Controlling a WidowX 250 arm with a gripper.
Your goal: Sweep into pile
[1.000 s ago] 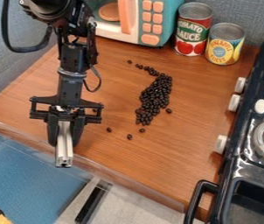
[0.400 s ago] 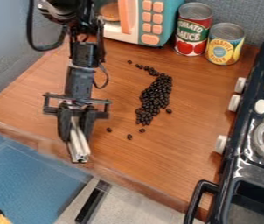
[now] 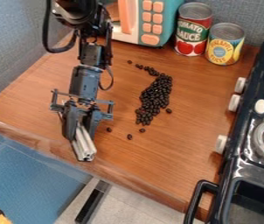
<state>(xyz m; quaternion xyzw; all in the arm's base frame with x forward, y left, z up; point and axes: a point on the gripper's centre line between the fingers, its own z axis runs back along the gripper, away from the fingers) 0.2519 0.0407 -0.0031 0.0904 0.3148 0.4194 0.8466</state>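
Note:
The black gripper (image 3: 81, 131) hangs over the left front part of the wooden counter, shut on a silvery metal bar (image 3: 84, 146) that slants down toward the front edge. Right of the gripper, dark beans (image 3: 154, 94) lie in a long cluster running from upper left down to the middle of the counter. Several single beans lie apart: one (image 3: 109, 129) close to the gripper's right side, one (image 3: 130, 137) farther right, and one (image 3: 168, 110) just right of the cluster.
A teal toy microwave (image 3: 166, 22) stands at the back, with a tomato sauce can (image 3: 192, 29) and a pineapple can (image 3: 224, 43) beside it. The black toy stove (image 3: 245, 144) borders the right side. The counter's front edge (image 3: 123, 177) runs below the gripper.
The gripper has moved to the right with the metal bar, which now slants more toward the lower right. The beans have not moved.

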